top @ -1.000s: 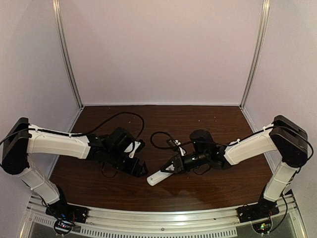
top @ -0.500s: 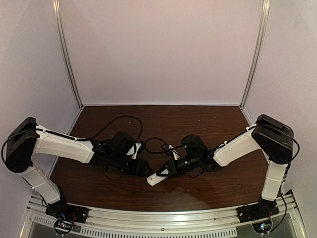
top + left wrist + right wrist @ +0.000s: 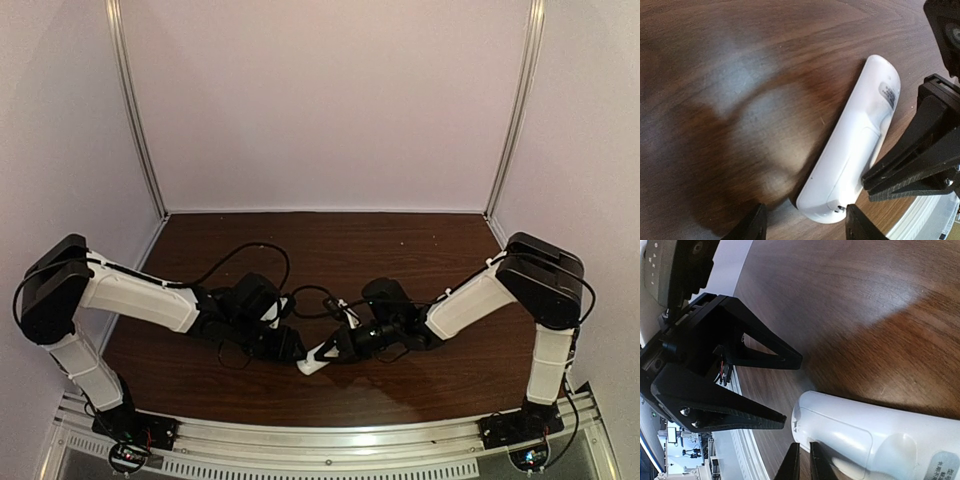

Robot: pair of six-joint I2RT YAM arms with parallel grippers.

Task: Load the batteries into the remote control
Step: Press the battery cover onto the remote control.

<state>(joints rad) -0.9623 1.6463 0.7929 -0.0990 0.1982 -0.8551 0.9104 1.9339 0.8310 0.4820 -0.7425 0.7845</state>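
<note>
the remote (image 3: 318, 357) is lying back-up on the table (image 3: 420, 260), low in the middle of the top view and slanting up to the right. the left claw (image 3: 805, 227) is standing open, its tips sitting either side of the remote's lower end at the bottom of its own view. the right claw (image 3: 801, 462) is sitting all but closed, its tips together at that same end, gripping nothing i can see.
</note>
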